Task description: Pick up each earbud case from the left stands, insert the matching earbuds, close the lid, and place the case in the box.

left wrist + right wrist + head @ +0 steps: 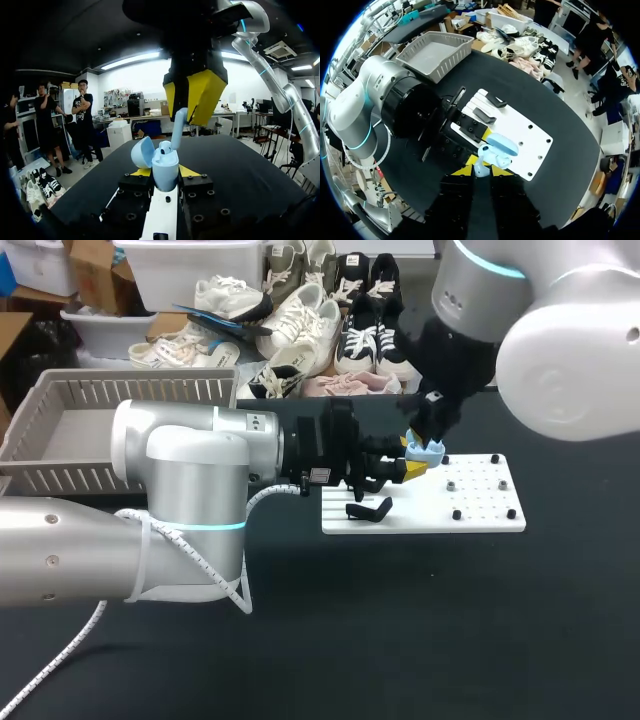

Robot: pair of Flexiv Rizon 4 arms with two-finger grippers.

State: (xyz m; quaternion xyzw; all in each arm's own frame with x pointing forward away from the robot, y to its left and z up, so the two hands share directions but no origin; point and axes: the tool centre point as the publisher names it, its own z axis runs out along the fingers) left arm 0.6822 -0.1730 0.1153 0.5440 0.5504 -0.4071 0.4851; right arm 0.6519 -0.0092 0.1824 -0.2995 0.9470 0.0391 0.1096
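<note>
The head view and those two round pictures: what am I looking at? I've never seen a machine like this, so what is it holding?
It's a robot with two arms at a black table. The head view looks down from above and behind it. Each round picture comes from a camera on one arm's wrist.

The left gripper, two fingers with yellow tips, clamps a light-blue earbud case whose lid is open. The right gripper hangs above it, pinching a light-blue earbud right at the case's opening.

On the table lie a white board with black stands and a grey basket.
</note>
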